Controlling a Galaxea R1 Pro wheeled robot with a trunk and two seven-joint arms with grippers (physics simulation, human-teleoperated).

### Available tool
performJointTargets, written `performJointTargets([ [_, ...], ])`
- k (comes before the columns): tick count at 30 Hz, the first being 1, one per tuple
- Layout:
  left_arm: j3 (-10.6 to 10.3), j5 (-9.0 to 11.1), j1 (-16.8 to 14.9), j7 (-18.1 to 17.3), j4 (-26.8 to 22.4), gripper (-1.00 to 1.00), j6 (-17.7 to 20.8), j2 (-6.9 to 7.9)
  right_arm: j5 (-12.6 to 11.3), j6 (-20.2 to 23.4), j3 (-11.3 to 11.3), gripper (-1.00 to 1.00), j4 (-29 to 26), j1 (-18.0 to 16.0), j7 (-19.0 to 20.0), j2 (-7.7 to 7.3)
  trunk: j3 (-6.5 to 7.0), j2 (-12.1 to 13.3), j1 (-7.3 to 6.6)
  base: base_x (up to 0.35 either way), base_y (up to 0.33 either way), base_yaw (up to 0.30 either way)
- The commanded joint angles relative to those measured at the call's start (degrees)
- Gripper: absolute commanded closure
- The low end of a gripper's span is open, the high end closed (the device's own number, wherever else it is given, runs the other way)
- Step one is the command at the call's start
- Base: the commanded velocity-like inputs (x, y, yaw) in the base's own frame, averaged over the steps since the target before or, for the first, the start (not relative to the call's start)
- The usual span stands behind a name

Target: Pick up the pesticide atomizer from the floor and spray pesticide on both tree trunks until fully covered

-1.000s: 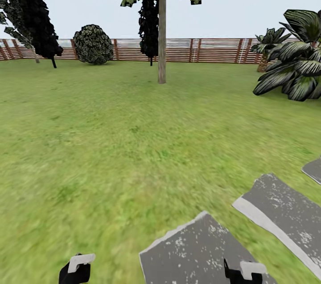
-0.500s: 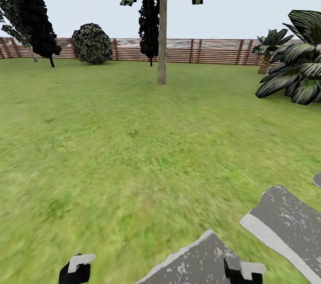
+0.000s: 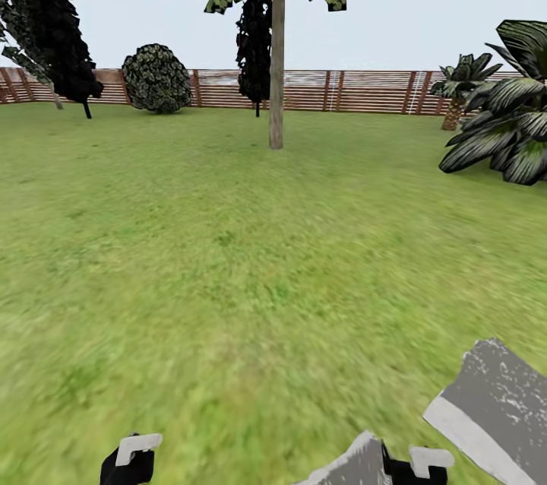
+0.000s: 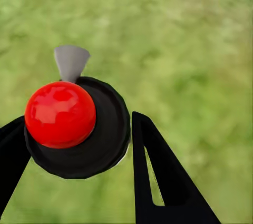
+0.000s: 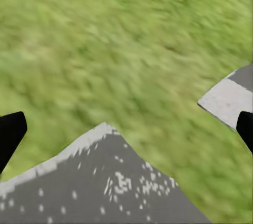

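In the left wrist view my left gripper (image 4: 79,119) is shut on the pesticide atomizer (image 4: 79,126), a black round body with a glossy red cap and a grey nozzle, held over the grass floor (image 4: 200,50). The head view shows a tree with a pale grey-tan tree trunk (image 3: 276,67) far ahead on the lawn, in front of the slat fence (image 3: 365,90). My left gripper (image 3: 131,459) and right gripper (image 3: 419,465) sit at the lower edge of that view. The right gripper (image 5: 130,121) is open with nothing between its fingers.
Grey-and-white stepping stones (image 3: 497,409) lie at the lower right, and one (image 5: 105,182) is under the right gripper. Dark conifers (image 3: 53,21) stand at the far left, a round shrub (image 3: 156,78) by the fence, and broad-leaved palms (image 3: 505,128) at the right.
The whole head view has moved forward over the lawn: the stepping stones have slid down toward the lower edge. Both grippers keep their places in the picture.
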Motion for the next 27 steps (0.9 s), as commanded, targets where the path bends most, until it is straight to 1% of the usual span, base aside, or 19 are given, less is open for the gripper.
performJointTargets([
  [1,0.0,0.3,0.0,0.0,0.0,1.00,-0.2,0.00,0.6,-0.2,-0.3,-1.00,0.1,0.0,-0.2,0.03,-0.05,0.0,0.02,0.337,0.000,0.000],
  [27,0.0,0.3,0.0,0.0,0.0,1.00,-0.2,0.00,0.6,-0.2,-0.3,-1.00,0.1,0.0,-0.2,0.01,-0.05,0.0,0.02,0.337,0.000,0.000],
])
